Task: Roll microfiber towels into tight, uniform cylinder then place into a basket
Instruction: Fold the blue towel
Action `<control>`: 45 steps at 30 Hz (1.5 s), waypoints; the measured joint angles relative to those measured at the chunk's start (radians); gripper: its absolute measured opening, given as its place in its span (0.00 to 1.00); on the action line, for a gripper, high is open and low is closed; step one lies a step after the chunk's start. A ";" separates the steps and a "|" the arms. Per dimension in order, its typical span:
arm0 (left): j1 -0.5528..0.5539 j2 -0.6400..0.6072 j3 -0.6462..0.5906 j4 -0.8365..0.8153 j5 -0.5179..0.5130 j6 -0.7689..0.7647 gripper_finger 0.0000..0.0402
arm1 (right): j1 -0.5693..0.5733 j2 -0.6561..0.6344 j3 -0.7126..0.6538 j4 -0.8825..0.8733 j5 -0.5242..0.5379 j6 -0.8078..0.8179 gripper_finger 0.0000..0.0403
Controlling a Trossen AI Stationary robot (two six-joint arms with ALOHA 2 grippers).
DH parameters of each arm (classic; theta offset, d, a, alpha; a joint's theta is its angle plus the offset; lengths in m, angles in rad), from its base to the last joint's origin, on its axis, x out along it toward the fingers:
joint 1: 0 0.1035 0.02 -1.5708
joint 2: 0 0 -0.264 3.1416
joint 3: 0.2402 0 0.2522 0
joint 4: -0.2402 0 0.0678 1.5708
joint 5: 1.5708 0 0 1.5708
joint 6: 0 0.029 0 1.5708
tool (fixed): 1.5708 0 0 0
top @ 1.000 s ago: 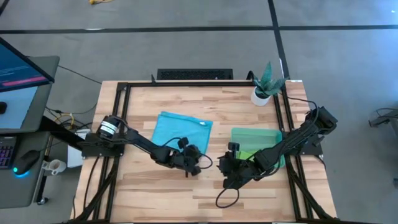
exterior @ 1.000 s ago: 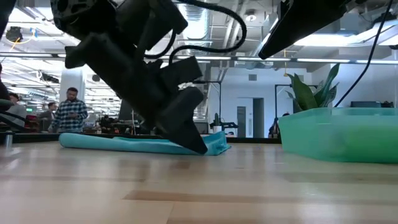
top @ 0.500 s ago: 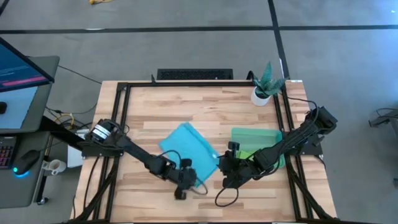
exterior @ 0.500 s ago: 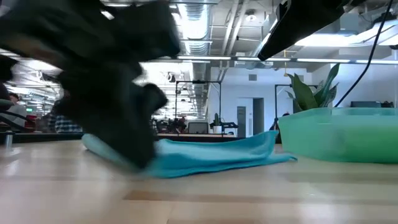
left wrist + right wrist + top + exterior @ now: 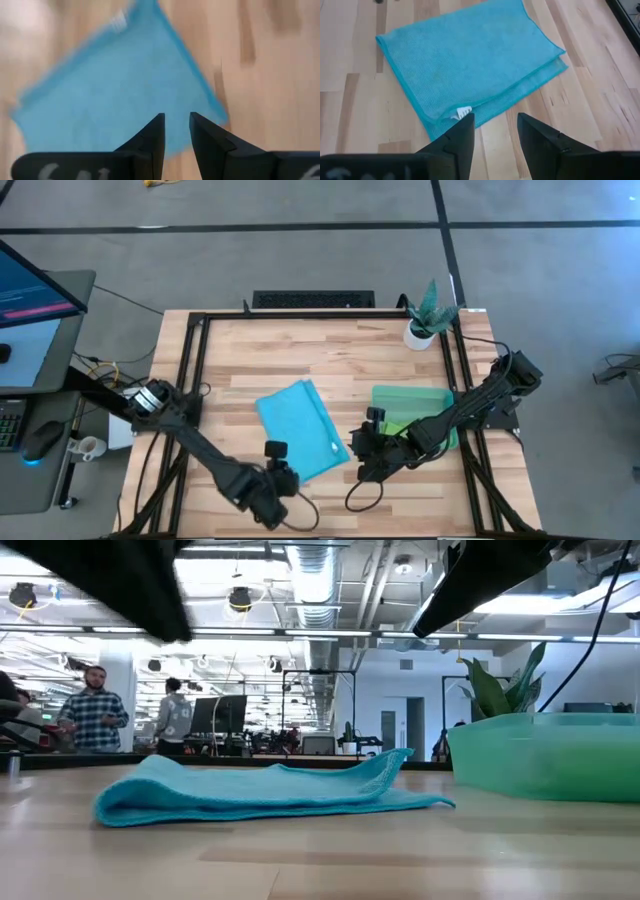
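High view: turquoise towel [image 5: 300, 428] is lying folded flat mid-table, tilted, all edges clear of the frame rails. Left gripper [image 5: 272, 492] is sitting at the near table edge, just near of the towel's near corner, not touching it. Right gripper [image 5: 366, 452] is hovering right of the towel, between it and the basket [image 5: 400, 395], which is holding the lime green towel [image 5: 400, 424]. Bare wood is lying open far and left of the towel. Plant pot [image 5: 419, 334] is standing at the far right corner.

Low view: towel [image 5: 265, 792] is lying low on the table [image 5: 320, 860], the near edge showing doubled layers; basket [image 5: 545, 755] is standing to the right, apart from it. People are standing in the room behind.

Left wrist view: fingers [image 5: 152, 135] are standing narrowly apart, gripping nothing, above the towel [image 5: 115, 95].

Right wrist view: fingers [image 5: 461, 134] are parted with a clear gap, empty, near the towel [image 5: 470, 60] edge with the white tag [image 5: 462, 112].
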 joint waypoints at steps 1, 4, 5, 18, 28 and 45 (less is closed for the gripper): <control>-0.010 0.000 0.001 0.032 -0.058 0.006 0.21 | 0.000 0.000 0.000 0.000 0.000 0.000 0.42; -0.025 0.000 -0.003 0.109 -0.166 0.021 0.21 | 0.000 0.000 0.000 0.000 0.000 0.000 0.42; -0.025 0.000 -0.007 0.131 -0.188 0.022 0.21 | 0.000 0.000 0.000 0.000 0.000 0.000 0.42; 0.108 0.000 -0.204 0.464 -0.195 -0.015 0.21 | 0.000 0.000 0.000 0.000 0.000 -0.002 0.42; 0.122 -0.001 -0.350 0.558 0.022 -0.072 0.21 | 0.000 0.000 0.000 0.000 0.000 -0.002 0.42; 0.155 -0.002 -0.365 0.278 -0.080 0.013 0.21 | 0.000 0.000 0.000 0.004 -0.001 -0.001 0.42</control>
